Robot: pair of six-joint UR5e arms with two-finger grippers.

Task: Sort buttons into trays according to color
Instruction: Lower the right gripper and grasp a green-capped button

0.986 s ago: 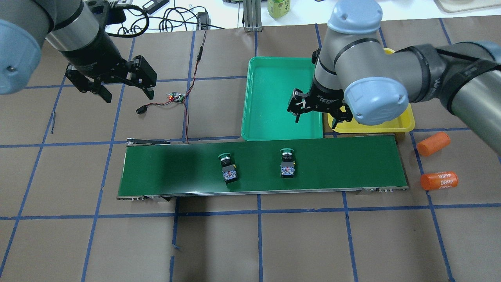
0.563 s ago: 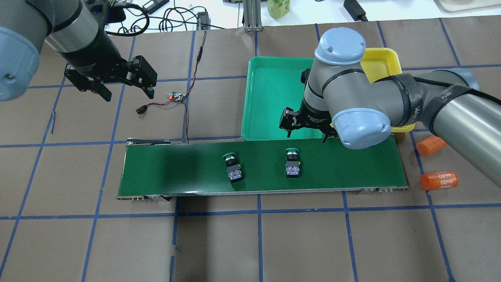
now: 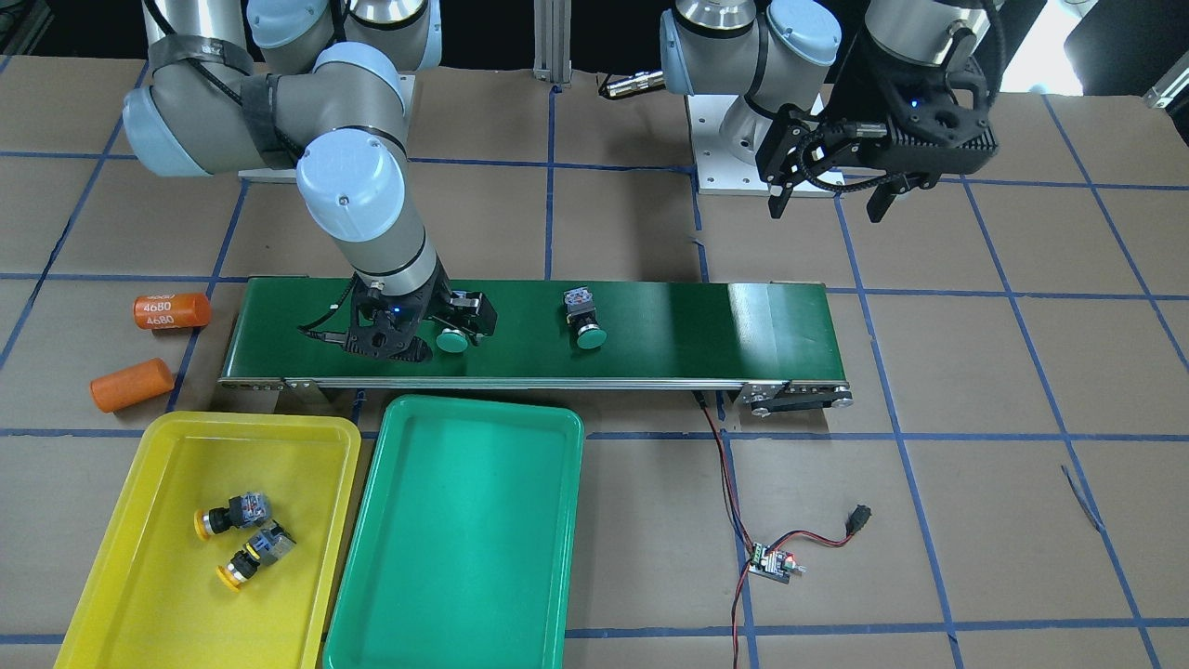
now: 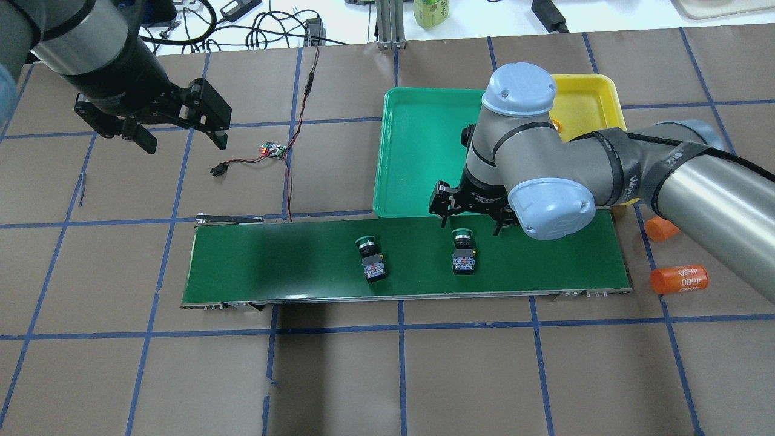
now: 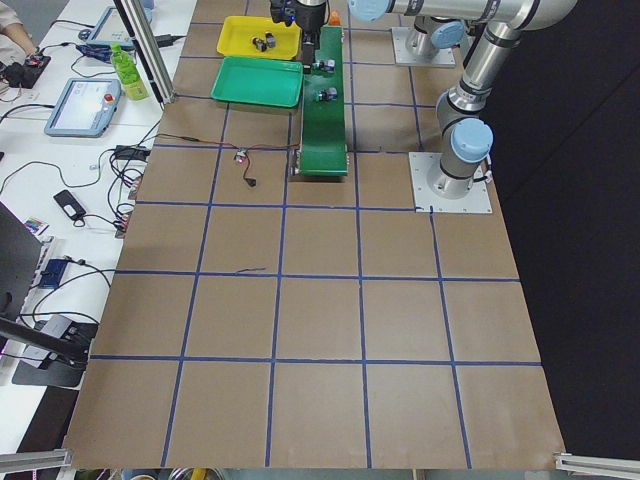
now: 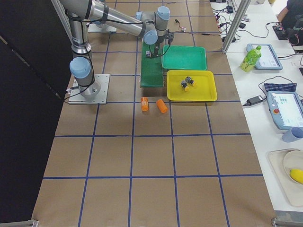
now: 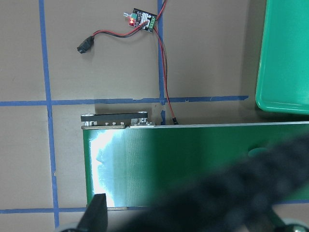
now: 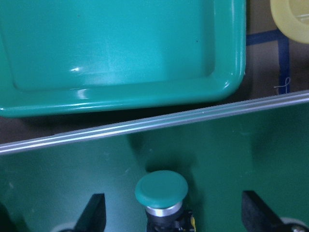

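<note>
brown table (image 4: 339,381) gridded with blue tape (image 4: 401,375), white desk (image 6: 260,146) alongside.

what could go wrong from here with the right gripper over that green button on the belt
1. The right gripper is open, its fingers either side of the green button near its round cap; closing there rather than on the black body, it may slip or roll away.
2. The raised rim of the green tray sits just past the edge rail of the conveyor belt, so a low carry might clip it and knock the button loose.
</note>
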